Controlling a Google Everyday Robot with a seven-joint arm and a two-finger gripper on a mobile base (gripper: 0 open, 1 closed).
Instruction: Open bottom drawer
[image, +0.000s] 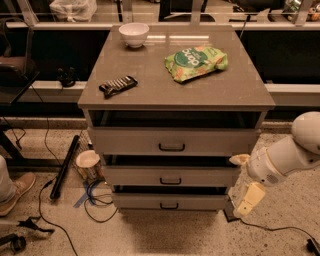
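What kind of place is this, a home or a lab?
Probably a robotics lab or office test space: loose cables across the floor, workbenches behind, and a lone cabinet. The gripper hangs beside the bottom drawer, at its right.

View: one camera, above and in front of the cabinet (165, 95), looking down.
Range: middling; whole cabinet fits.
Arm: gripper (244, 181) beside cabinet's lower right corner.

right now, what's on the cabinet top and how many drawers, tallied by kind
white round bowl: 1
green crinkly snack bag: 1
dark wrapped bar: 1
grey-beige drawers: 3
total: 6
robot's gripper hangs right of the bottom drawer, not on its handle
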